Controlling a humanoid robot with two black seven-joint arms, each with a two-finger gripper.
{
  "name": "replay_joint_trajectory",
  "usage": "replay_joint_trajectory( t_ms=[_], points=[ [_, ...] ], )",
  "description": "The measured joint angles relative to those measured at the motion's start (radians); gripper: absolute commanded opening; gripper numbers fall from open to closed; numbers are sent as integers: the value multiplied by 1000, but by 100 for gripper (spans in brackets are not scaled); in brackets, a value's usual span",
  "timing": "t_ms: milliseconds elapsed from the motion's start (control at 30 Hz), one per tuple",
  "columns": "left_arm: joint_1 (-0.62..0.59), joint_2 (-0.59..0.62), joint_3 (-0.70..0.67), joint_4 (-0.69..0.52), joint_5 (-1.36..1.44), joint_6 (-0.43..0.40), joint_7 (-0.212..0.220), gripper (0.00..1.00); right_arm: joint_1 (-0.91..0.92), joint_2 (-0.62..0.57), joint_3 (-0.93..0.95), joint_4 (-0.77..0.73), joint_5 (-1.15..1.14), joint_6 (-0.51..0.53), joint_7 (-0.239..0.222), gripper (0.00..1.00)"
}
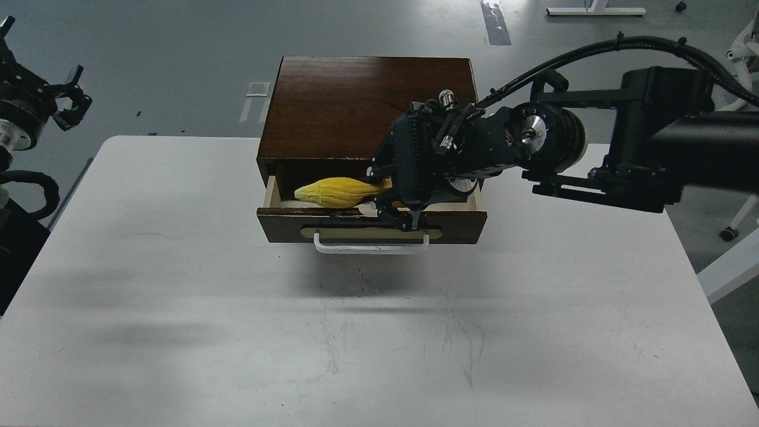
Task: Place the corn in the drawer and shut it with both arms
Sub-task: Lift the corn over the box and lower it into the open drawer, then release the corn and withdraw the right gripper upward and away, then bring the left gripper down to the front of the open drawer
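The yellow corn lies level, tip to the left, over the open drawer. My right gripper is open at its right end, just above the drawer's front edge. The drawer is pulled partly out of the dark brown cabinet; its white bar handle faces me. My left gripper is far off at the left edge, above the table's back left corner, holding nothing; its prongs look spread.
The white table carries only the cabinet. My right arm stretches in from the right across the cabinet's right side. Grey floor and chair legs lie beyond the table's right edge.
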Motion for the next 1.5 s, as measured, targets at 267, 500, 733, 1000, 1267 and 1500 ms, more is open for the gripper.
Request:
replay_joint_trajectory(
  t_ms=[267, 500, 733, 1000, 1267, 1500],
  points=[
    [-4, 0, 1, 0, 2, 0, 1, 98, 4, 10, 4, -4, 5, -3, 0, 80],
    [-10, 0, 2, 0, 7, 0, 3, 98, 12, -7, 13, -7, 11, -3, 4, 81],
    [-33, 1, 4, -1, 30, 0, 14, 97, 24, -26, 151, -123, 107, -4, 26, 96],
    [-41, 72, 8, -169, 276, 0, -1, 86, 23, -47, 269, -352, 640, 6, 30, 100],
    [-48, 133, 7, -474, 577, 0, -1, 86, -27, -215, 272, -427, 1214, 66, 24, 100],
    [-42, 201, 5, -801, 916, -1, -2, 77, -142, -332, 296, -468, 1672, 113, 13, 100]
  ],
)
